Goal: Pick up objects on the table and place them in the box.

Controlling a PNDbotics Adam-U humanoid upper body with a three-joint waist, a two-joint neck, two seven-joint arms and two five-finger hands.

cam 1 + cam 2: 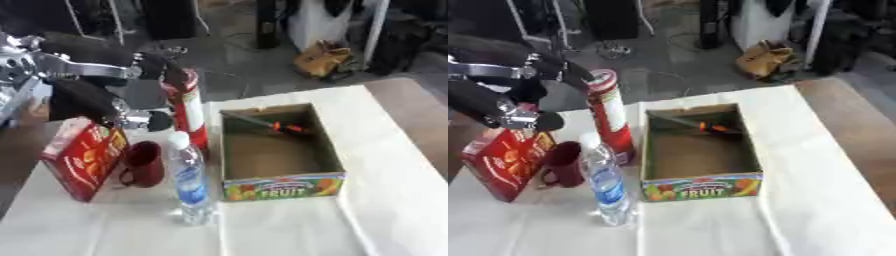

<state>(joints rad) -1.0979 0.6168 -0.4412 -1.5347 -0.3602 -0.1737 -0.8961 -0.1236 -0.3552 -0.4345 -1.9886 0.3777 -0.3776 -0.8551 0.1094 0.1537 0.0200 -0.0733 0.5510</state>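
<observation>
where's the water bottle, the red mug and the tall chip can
water bottle [191,185], left eye view, on its blue label
red mug [144,162], left eye view, on its side wall
tall chip can [611,120], right eye view, on its red body

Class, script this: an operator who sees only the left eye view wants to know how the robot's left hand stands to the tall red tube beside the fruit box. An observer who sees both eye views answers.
Operator: In my view the left hand overlaps the top of the red tube. Is the top covered?
Observer: No. In the right eye view the tube's pale top rim shows bare, with the hand just to its left.
Operator: Is the hand round the tube's body?
Observer: It does not look so. In the right eye view, floor shows between the hand's lower part and the tube's side, so the overlap seems to be one of viewpoint.
</observation>
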